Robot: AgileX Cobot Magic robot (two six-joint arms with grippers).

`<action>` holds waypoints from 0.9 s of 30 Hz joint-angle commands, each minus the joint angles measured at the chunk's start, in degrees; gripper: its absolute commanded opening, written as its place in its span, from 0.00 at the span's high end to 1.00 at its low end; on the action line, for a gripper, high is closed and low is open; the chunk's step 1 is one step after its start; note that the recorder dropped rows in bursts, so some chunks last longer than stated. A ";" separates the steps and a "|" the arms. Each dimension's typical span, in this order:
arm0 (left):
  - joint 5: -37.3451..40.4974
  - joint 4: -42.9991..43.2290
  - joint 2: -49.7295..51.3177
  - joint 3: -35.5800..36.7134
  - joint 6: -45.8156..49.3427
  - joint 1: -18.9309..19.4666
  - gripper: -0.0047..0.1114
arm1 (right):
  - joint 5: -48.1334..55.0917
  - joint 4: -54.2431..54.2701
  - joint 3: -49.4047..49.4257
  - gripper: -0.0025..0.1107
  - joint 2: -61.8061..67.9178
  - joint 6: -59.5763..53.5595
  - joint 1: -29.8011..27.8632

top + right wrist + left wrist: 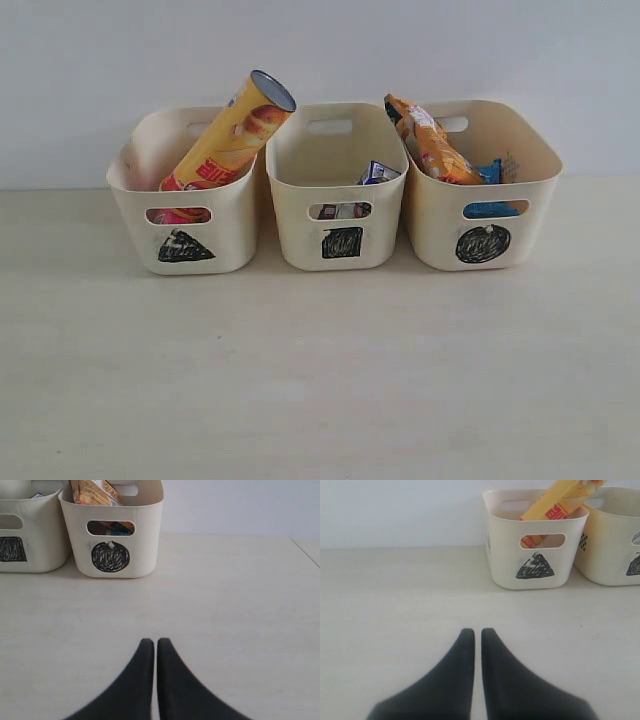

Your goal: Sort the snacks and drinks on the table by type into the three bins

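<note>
Over the table point(395, 605), left hand point(477, 631) and right hand point(155, 641) hover, both clenched.

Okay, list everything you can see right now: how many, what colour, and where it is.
triangle bin: one, cream, left of the row in the exterior view
square bin: one, cream, middle of the row
circle bin: one, cream, right of the row
crisp tube: one, yellow and red, leaning in the triangle bin, top sticking out
carton: one, blue and white, low in the square bin
orange bag: one, orange, leaning in the circle bin
blue bag: at least one, blue, in the circle bin
table: one, pale, under the bins
left gripper: one, black, shut, empty
right gripper: one, black, shut, empty
</note>
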 commanded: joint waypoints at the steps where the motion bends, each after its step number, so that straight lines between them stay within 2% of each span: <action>1: -0.12 -0.06 -0.16 0.18 0.13 0.15 0.92 | -0.94 -0.07 0.28 0.98 -0.27 -0.43 -0.47; 27: -0.12 -0.06 -0.16 0.18 0.13 0.15 0.92 | -1.05 -0.07 0.28 0.98 -0.27 -0.74 -0.47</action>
